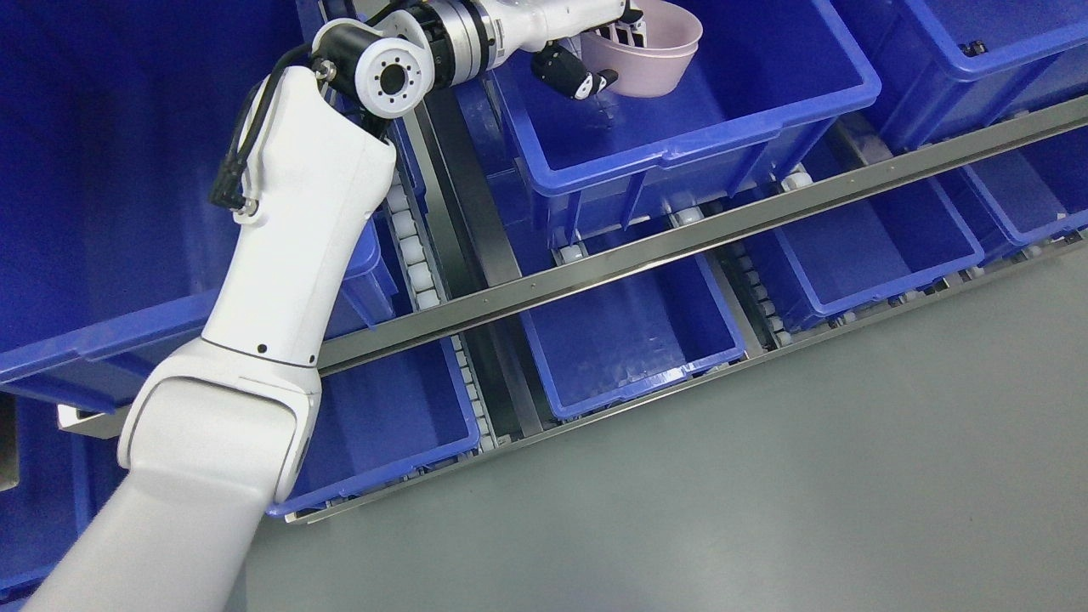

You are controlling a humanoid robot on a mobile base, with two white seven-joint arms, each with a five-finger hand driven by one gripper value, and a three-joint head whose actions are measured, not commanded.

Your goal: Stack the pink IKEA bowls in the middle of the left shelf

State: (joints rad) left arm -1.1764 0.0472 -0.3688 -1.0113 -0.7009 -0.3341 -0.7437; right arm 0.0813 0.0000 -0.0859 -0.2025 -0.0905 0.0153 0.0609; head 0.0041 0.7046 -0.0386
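The left arm (280, 255) comes in from the lower left corner and reaches up across the shelf, bending at a round white joint near the top of the picture. From there the forearm runs to the right along the top edge. The left hand (595, 42) sits at the end of it, partly cut off by the frame, above a blue bin (680, 110) on the upper shelf level.

The hand grips a pink bowl (654, 55). Its fingers (625, 32) reach inside the bowl, over the rim, while a dark-tipped thumb (571, 75) presses on the outside of the wall on the left. The bowl is tilted, with its opening turned up and toward the hand. It hangs in the mouth of the blue bin, near the back left part of it. Whether it touches the bin floor cannot be told. Only one bowl shows.

A metal rail (680, 242) runs on a slant below that bin, with white rollers beside it. Under the rail, more blue bins (629, 340) stand in a row on the lower level. A grey floor (765, 476) fills the lower right part of the view.
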